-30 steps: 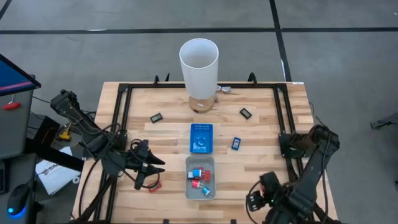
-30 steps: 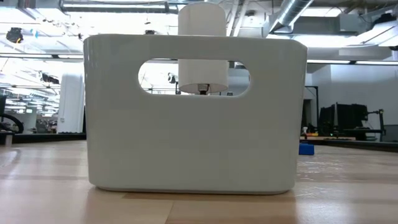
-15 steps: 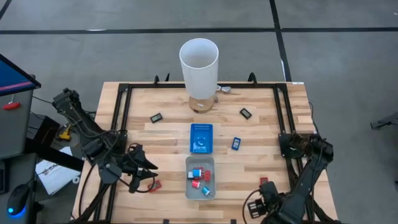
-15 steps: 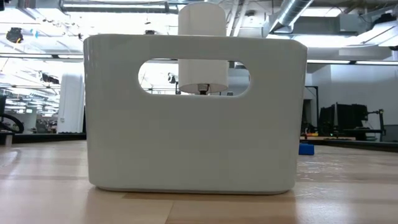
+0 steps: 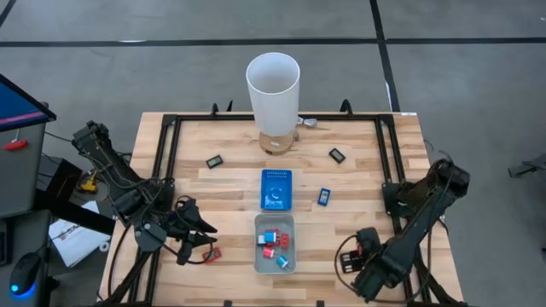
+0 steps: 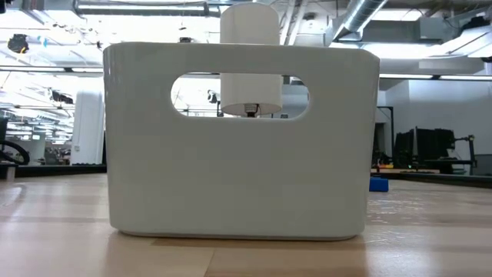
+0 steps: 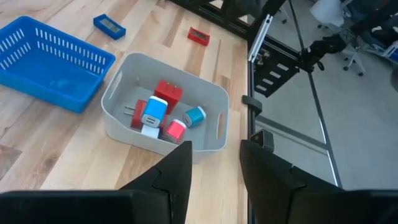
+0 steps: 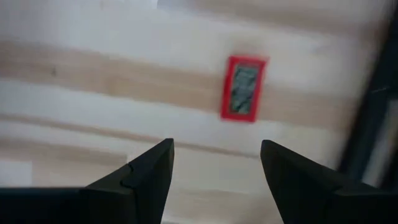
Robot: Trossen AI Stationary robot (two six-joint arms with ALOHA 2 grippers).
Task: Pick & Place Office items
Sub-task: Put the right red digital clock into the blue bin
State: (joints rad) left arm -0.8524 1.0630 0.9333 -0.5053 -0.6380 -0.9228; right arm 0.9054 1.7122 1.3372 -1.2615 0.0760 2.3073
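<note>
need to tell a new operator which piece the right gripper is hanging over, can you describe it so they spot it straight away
Start at the pale grey tray at the table's near middle, then look toward the table's right side, where the right gripper hangs, jaws open. Below it lies a small flat red piece with a grey face, alone on bare wood. The other loose red piece lies left of the tray, by the left gripper.

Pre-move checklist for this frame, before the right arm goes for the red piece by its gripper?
1. right gripper open, empty: ok.
2. red piece in the right wrist view, flat on the wood, nothing touching it: ok.
3. Gripper centred over it: not ok, the piece lies off to one side.
4. grey tray has room for more: ok, a few pieces inside.
5. left gripper away from the right arm's side: ok.
6. Left gripper empty: ok, nothing between its fingers.
</note>
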